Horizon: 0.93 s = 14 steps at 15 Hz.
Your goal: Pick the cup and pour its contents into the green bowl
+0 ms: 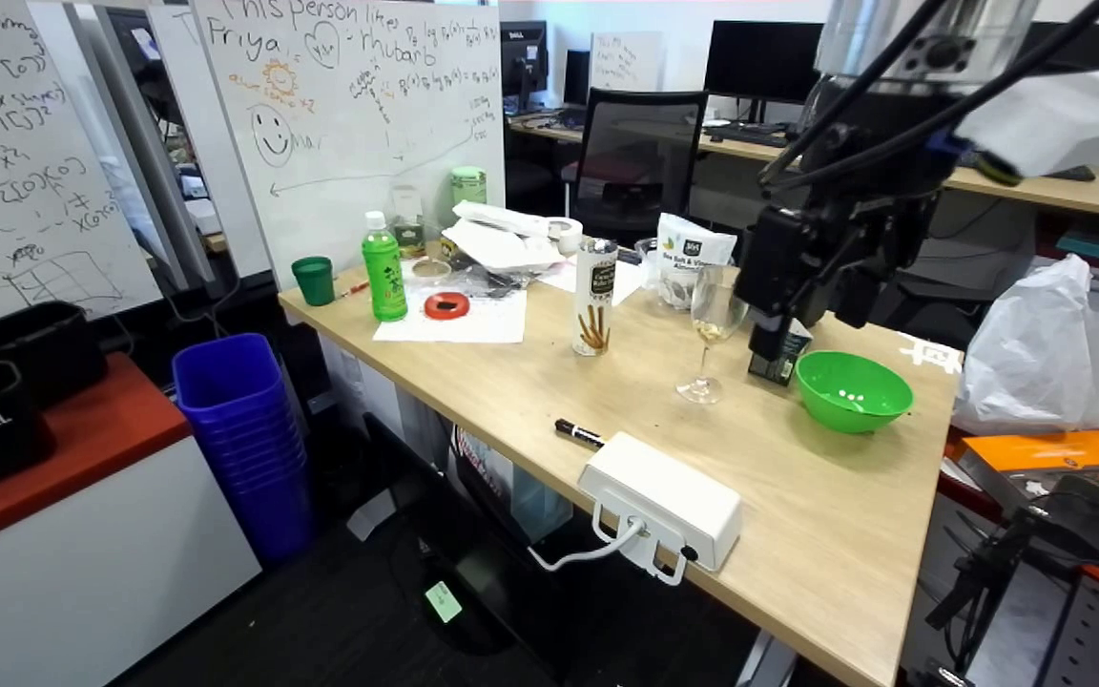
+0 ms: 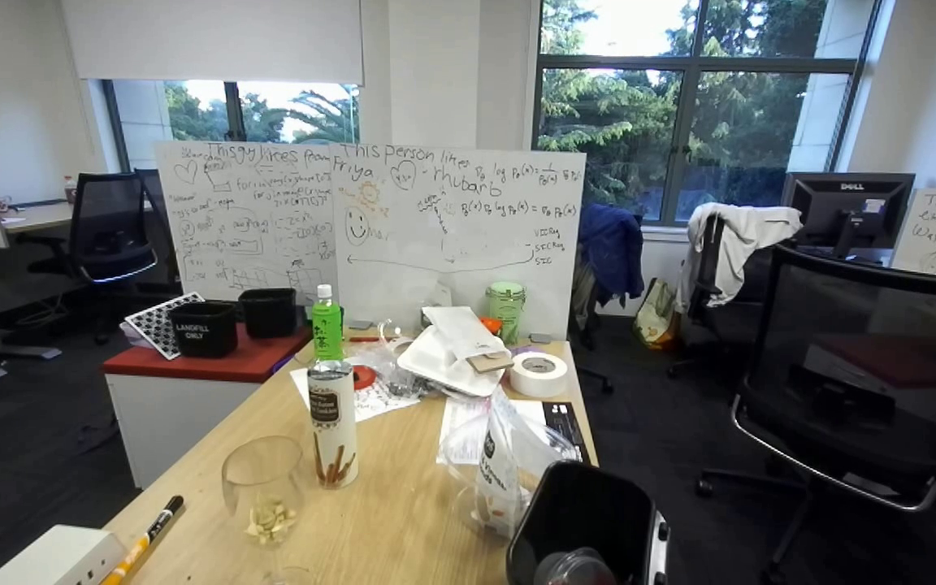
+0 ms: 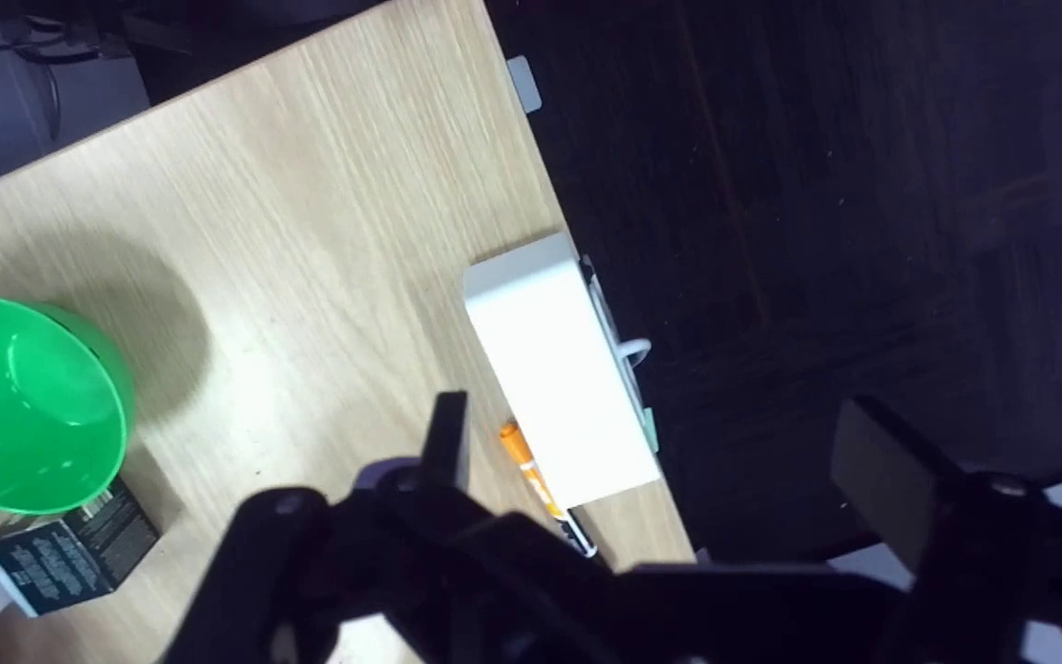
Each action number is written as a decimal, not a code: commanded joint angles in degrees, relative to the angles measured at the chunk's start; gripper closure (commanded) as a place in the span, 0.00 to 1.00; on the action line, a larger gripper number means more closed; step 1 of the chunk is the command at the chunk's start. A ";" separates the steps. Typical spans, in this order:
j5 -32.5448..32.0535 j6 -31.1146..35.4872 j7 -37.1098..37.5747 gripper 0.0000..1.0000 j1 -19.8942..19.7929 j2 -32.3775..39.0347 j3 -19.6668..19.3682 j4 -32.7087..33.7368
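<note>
Wine glass (image 1: pixel 712 320) is standing upright on the bench (image 1: pixel 798 515), clear of the tool (image 3: pixel 655 420), whose fingers (image 3: pixel 446 433) are standing wide apart. Pale pieces (image 2: pixel 270 520) are lying inside the glass. Nearby, a dark carton (image 3: pixel 75 553) is sitting just beside the green bowl (image 1: pixel 855 377). Toward the bench's edge, an orange-and-black marker (image 3: pixel 536 475) is lying beside a white box (image 3: pixel 559 373).

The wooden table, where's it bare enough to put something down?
The table is bare between the green bowl and the white box, and between the white can and the marker. It's crowded around the green bottle, white tray and tape roll. The dark box sits right beside the bowl, with the glass close by.
</note>
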 commanded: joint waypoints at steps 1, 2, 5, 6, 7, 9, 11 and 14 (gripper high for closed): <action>-2.76 2.82 11.32 0.00 -3.63 7.01 1.18 3.31; -3.98 4.03 14.72 0.00 -4.26 8.81 0.79 3.87; -3.69 3.47 15.46 0.00 -2.86 9.18 -1.19 3.42; -3.68 3.19 16.72 0.00 -2.77 10.40 -1.39 4.12; -3.67 2.97 17.41 0.00 -2.70 11.04 -1.44 4.58; -3.67 2.47 17.90 0.00 -2.61 11.13 -1.43 4.97; -3.67 2.10 17.95 0.00 -2.61 11.09 -1.43 5.05; -3.49 1.87 17.27 0.00 -2.49 11.88 -1.64 5.68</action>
